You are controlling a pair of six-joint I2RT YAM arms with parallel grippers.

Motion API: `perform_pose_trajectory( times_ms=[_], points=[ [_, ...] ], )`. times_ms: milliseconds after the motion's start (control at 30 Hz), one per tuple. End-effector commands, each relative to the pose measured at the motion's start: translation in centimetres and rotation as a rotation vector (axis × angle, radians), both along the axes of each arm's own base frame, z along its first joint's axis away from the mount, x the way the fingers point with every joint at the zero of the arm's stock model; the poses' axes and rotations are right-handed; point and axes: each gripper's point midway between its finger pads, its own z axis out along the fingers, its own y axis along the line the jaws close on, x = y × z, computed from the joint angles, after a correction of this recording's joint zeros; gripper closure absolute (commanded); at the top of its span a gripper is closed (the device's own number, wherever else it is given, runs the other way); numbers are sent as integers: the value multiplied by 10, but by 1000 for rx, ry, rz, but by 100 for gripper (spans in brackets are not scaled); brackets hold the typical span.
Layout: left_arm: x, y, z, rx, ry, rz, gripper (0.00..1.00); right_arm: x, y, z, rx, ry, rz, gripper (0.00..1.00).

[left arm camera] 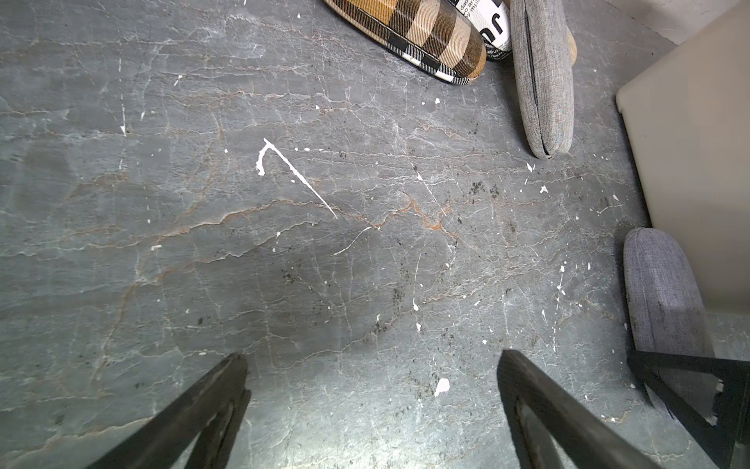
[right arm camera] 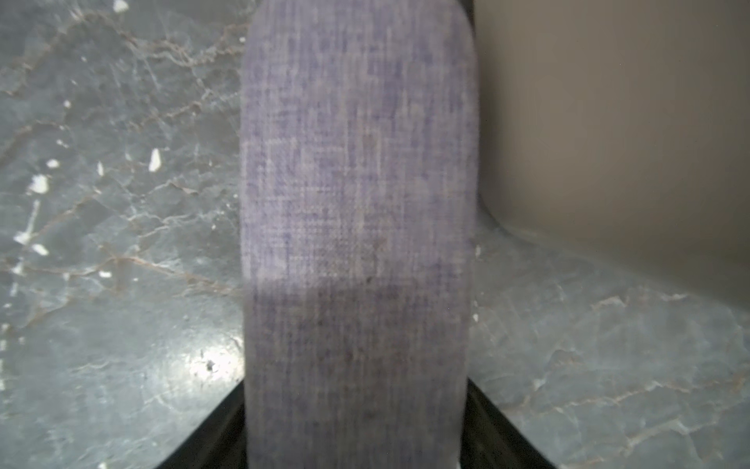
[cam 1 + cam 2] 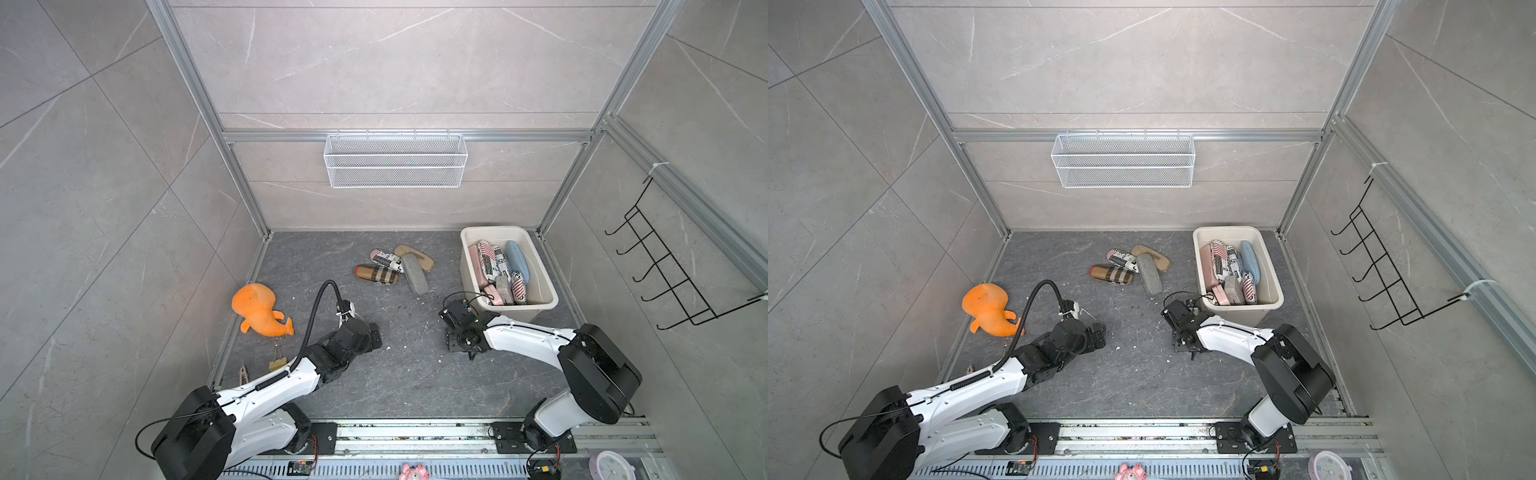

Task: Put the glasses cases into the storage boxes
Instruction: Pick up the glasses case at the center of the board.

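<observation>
The right gripper (image 2: 357, 422) has its jaws set on either side of a lilac glasses case (image 2: 357, 211), which runs up the middle of the right wrist view, hiding the fingertips. The case lies on the dark stone floor (image 1: 284, 264) just beside the cream storage box (image 2: 608, 122); whether the jaws press it or only bracket it cannot be told. In the left wrist view the same case shows at the right edge, against the box wall.

The left gripper (image 1: 371, 390) stands wide open over bare floor, holding nothing.

In both top views the box (image 3: 544, 274) sits at right of centre, holding pink, grey, blue and newspaper-print cases. Left of it, near the middle of the frame, four more cases lie in a loose cluster on the floor: a brown plaid case (image 3: 376, 274), a newspaper-print case (image 3: 385, 259), a grey case (image 3: 414, 273) and a tan case (image 3: 415, 254).

An orange plush toy (image 3: 259, 309) lies at left of centre.
</observation>
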Motion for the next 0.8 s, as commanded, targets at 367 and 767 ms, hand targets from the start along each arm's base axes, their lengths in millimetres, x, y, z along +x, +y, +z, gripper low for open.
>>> perform_pose_trajectory(
  times_ms=[367, 767],
  points=[
    [9, 1, 26, -8, -59, 12, 2, 16, 54, 76, 57, -120, 172, 43],
    [5, 7, 38, -16, -87, 14, 2, 93, 48, 226, 58, -391, 236, 44]
  ],
)
